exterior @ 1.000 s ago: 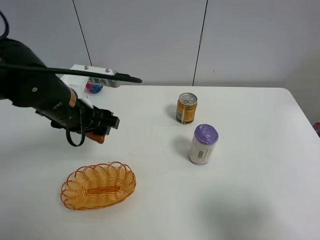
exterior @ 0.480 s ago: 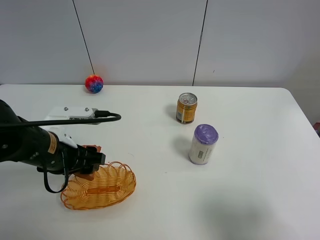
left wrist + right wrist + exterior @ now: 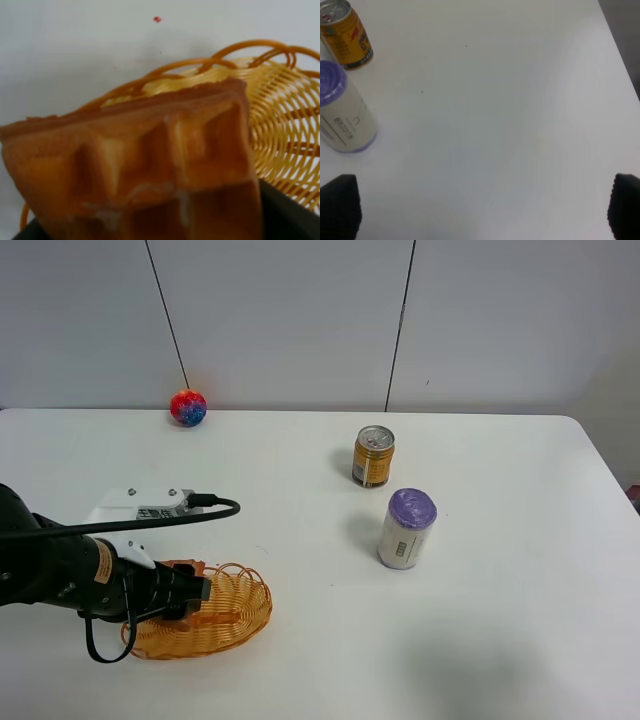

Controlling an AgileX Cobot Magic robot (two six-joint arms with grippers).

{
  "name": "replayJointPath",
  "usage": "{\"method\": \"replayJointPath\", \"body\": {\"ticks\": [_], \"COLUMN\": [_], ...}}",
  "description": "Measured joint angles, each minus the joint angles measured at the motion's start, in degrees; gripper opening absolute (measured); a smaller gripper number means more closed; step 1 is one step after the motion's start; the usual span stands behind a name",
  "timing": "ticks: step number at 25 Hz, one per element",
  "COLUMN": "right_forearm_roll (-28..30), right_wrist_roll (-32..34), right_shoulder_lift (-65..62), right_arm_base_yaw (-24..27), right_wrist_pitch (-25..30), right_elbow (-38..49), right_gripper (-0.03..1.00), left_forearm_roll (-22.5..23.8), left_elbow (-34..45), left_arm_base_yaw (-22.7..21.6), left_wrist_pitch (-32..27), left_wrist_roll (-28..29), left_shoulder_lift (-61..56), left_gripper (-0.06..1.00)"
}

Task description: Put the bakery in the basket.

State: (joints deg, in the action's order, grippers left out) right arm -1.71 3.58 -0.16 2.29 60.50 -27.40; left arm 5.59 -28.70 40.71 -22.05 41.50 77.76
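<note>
The bakery (image 3: pixel 145 160), an orange-brown waffle wedge with a grid top, fills the left wrist view and is held in my left gripper (image 3: pixel 185 592). In the high view only a corner of the bakery (image 3: pixel 187 566) shows over the left part of the wicker basket (image 3: pixel 235 605). The basket's looped rim (image 3: pixel 280 100) lies just beyond the wedge in the left wrist view. My right gripper (image 3: pixel 480 207) is open and empty, its fingertips (image 3: pixel 340 205) at the edges of the right wrist view. It does not show in the high view.
A gold drink can (image 3: pixel 373 456) and a white bottle with a purple cap (image 3: pixel 406 528) stand right of centre; both show in the right wrist view, can (image 3: pixel 345 35) and bottle (image 3: pixel 342 112). A multicoloured ball (image 3: pixel 188 407) lies at the back left.
My left gripper has carried the bakery down and forward from above the table to the basket's left part. The ball behind it is now uncovered.
</note>
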Motion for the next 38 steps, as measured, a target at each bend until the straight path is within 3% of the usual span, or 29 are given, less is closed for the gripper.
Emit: {"method": "replayJointPath", "body": {"ticks": [14, 19, 28, 30, 33, 38], "right_forearm_roll": [0.00, 0.00, 0.00, 0.00, 0.00, 0.00], "right_wrist_roll": [0.00, 0.00, 0.00, 0.00, 0.00, 0.00], "right_shoulder_lift": [0.00, 0.00, 0.00, 0.00, 0.00, 0.00], "right_arm_base_yaw": [0.00, 0.00, 0.00, 0.00, 0.00, 0.00], "right_wrist_pitch": [0.00, 0.00, 0.00, 0.00, 0.00, 0.00], "right_elbow": [0.00, 0.00, 0.00, 0.00, 0.00, 0.00], "right_gripper": [0.99, 0.99, 0.99, 0.99, 0.99, 0.99], "left_forearm_roll": [-3.21, -3.31, -3.08, -1.53, 5.31, 16.26], "left_elbow": [1.10, 1.10, -1.56, -4.24, -9.46, -18.53], "left_arm_base_yaw": [0.00, 0.00, -0.98, -3.26, -8.89, -17.73], "left_wrist_pitch": [3.06, 5.17, 8.95, 8.93, 6.67, -3.66], "left_wrist_roll": [0.00, 0.00, 0.00, -0.05, -0.45, -0.68], "left_shoulder_lift": [-0.03, -0.03, -3.91, -7.22, -12.88, -22.42], "left_gripper": [0.67, 0.94, 0.99, 0.99, 0.99, 0.99]}}
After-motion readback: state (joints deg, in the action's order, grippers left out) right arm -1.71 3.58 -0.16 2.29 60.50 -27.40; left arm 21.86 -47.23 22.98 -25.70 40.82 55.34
